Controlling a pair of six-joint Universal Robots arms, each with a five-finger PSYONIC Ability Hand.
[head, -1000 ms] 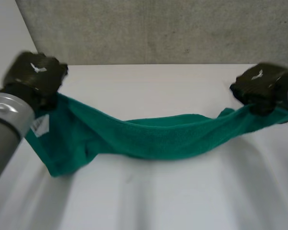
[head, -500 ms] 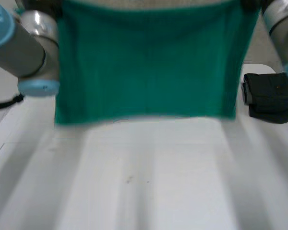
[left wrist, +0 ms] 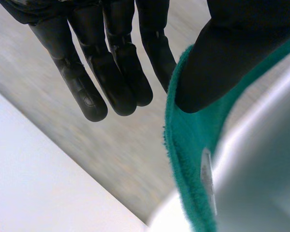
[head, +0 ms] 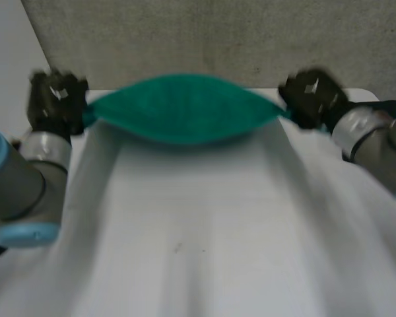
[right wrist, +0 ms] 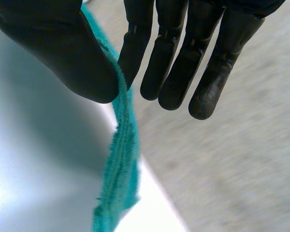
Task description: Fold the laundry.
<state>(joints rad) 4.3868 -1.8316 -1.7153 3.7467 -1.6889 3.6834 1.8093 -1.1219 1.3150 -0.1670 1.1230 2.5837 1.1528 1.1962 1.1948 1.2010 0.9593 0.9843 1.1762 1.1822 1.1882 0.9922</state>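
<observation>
Head view, upper middle: a green terry-cloth towel (head: 181, 109) hangs stretched between black left hand (head: 53, 99) and black right hand (head: 313, 98) above the far edge of the white table (head: 198, 238); left wrist view: thumb and finger pinch its edge; right wrist view: likewise; every fold probably remains.

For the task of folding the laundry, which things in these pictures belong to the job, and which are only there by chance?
Belonging to the job:
- green towel, stretched between the two hands above the table's far edge
- left hand, pinching one end of it
- right hand, pinching the other end

Only there:
- white table
- grey wall behind it
</observation>
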